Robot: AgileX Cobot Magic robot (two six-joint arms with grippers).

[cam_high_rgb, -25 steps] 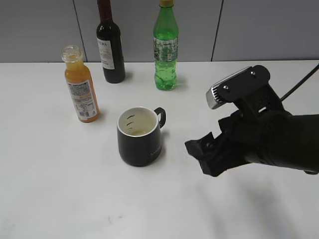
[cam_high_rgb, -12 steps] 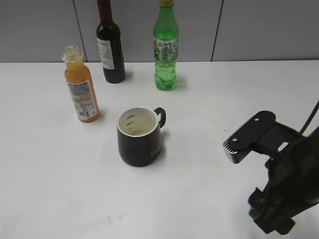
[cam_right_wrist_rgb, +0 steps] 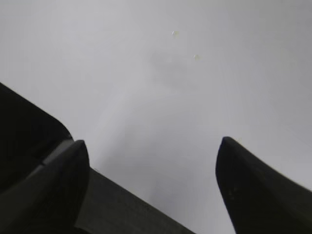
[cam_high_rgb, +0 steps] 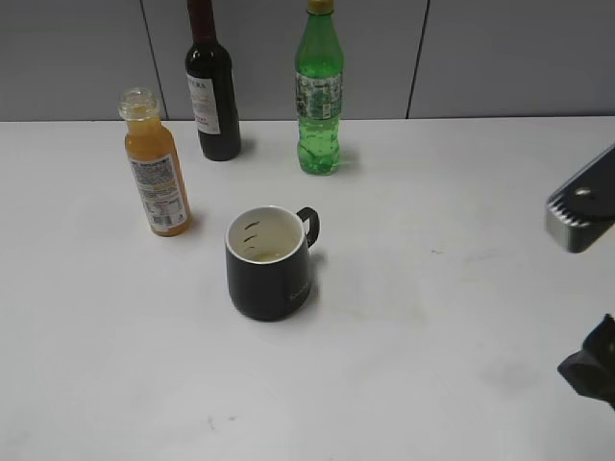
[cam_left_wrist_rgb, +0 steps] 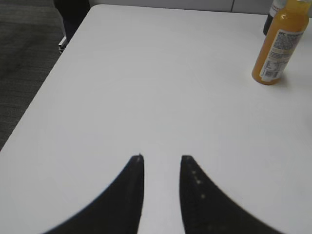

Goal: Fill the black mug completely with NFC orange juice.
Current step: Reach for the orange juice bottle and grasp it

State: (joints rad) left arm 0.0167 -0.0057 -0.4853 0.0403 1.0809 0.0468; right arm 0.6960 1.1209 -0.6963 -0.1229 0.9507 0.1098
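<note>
NFC orange juice [cam_high_rgb: 154, 173] standing left of black mug [cam_high_rgb: 269, 264], nearly full, slippery; grip labelled body. Left tool [cam_left_wrist_rgb: 161, 158] slightly apart, right tool [cam_right_wrist_rgb: 151, 146] gaping, both holding nothing.

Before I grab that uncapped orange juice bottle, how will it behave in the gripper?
The orange juice bottle is tall and slim, so probably tippy if nudged high. Nearly full and capless: a squeeze or tilt could spill. Its clear plastic likely flexes, maybe slippery.

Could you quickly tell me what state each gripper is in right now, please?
Left gripper: partly open, holding nothing.
Right gripper: wide open, holding nothing.
</note>
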